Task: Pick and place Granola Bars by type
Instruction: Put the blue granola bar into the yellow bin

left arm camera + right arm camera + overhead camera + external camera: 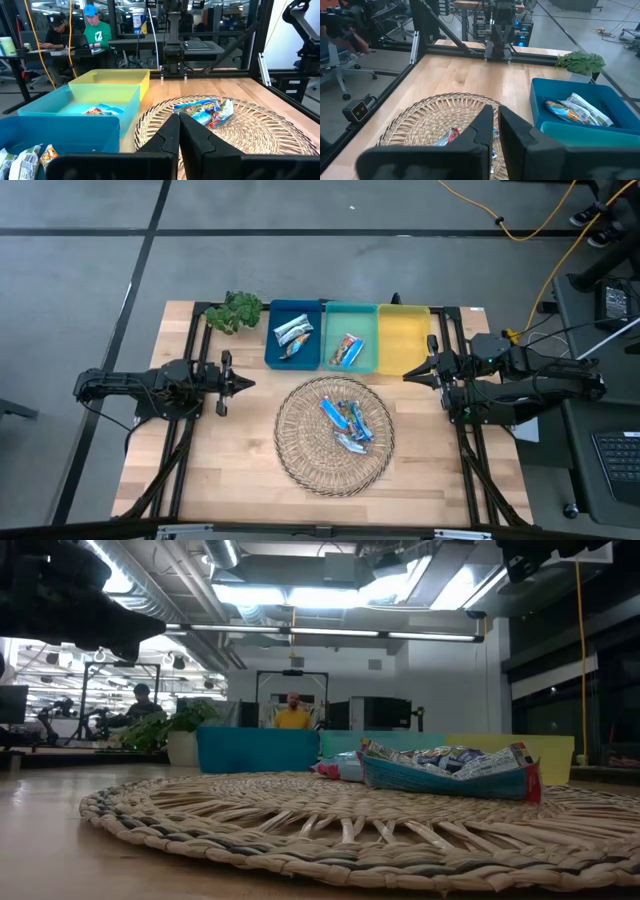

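Granola bars sit heaped on the woven mat, frame centre; two bins up top already hold some. We see left gripper and right gripper both pinched together, empty, flanking the mat ready to pick.

From here I get even, bright light from ceiling strips that glare white in the low view, soft faint shadows on the counter, and a blurred near woven mat edge.
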{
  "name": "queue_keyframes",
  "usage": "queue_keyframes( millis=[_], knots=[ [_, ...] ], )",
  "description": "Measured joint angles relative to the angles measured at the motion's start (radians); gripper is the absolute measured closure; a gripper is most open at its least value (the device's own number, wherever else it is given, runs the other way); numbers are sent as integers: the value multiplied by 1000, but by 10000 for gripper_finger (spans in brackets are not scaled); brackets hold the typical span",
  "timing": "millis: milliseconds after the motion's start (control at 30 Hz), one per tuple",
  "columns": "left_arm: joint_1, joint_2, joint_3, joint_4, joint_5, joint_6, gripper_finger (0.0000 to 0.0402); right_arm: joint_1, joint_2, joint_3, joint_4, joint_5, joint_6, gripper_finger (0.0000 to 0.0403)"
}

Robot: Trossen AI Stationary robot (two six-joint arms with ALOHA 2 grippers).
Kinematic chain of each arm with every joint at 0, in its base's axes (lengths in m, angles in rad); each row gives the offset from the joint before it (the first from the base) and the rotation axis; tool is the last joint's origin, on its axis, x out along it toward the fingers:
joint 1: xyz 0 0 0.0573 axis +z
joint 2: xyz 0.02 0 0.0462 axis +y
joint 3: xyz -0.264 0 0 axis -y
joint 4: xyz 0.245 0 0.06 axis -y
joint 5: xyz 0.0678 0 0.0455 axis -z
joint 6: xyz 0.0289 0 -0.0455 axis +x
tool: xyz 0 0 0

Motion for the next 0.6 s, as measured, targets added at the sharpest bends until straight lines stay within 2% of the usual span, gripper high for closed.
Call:
queue_keyframes(
  millis=[600],
  knots=[
    [0, 0, 0, 0, 0, 0, 396, 0, 0, 0, 0, 0, 0, 370]
  ],
)
